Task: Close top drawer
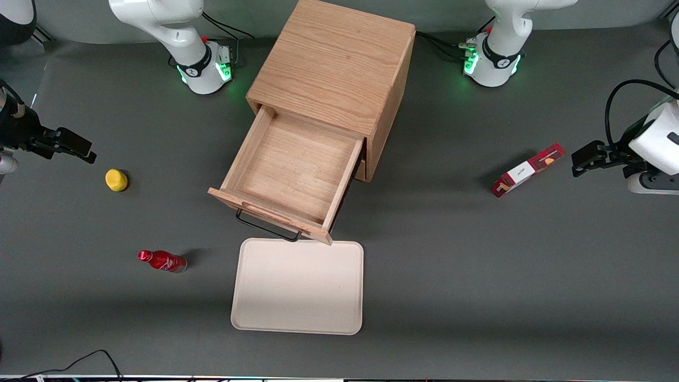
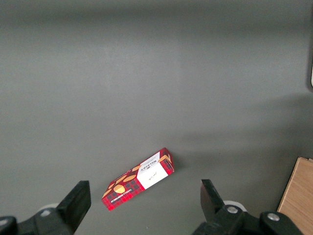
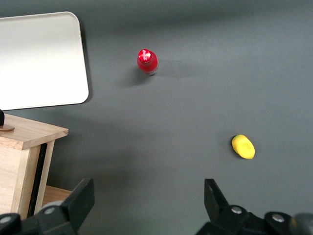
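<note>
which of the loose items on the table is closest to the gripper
The yellow lemon-like piece, just nearer the camera than the open gripper; the red bottle and snack box sit farther off.

- ref for places: gripper [image 1: 79, 148], hanging over the working arm's end of the table [image 1: 477, 276]
- yellow lump [image 1: 116, 180]: small, roundish, kinda lemon-looking; closest thing to the gripper, a bit nearer the front camera, sitting on the table
- red bottle [image 1: 162, 261]: little, red cap; nearer the front camera than the yellow lump, well apart from the gripper
- tray [image 1: 297, 286]: cream, rounded corners, flat on the table; mid-table, way off from the gripper, past the bottle
- red box [image 1: 528, 171]: long, slim, white label; far from the gripper, toward the parked arm's end
- table: plain dark grey
</note>
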Robot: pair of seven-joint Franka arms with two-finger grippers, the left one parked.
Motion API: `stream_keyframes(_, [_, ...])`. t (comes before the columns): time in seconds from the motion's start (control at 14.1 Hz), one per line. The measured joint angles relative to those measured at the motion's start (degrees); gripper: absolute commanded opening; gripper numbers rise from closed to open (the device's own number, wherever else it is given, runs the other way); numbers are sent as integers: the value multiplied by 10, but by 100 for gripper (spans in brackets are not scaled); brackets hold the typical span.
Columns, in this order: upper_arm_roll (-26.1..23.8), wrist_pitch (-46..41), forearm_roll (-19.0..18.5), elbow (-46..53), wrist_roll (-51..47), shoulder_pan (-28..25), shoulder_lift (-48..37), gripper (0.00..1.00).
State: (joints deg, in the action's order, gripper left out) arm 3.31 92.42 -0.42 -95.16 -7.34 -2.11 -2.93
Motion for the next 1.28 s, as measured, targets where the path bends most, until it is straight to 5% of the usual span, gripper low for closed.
stream_keyframes(0.78, [-1, 8, 0, 10, 0, -1, 15, 100])
stream_keyframes(1.28, [-40, 11, 1, 160, 0, -19, 171, 100])
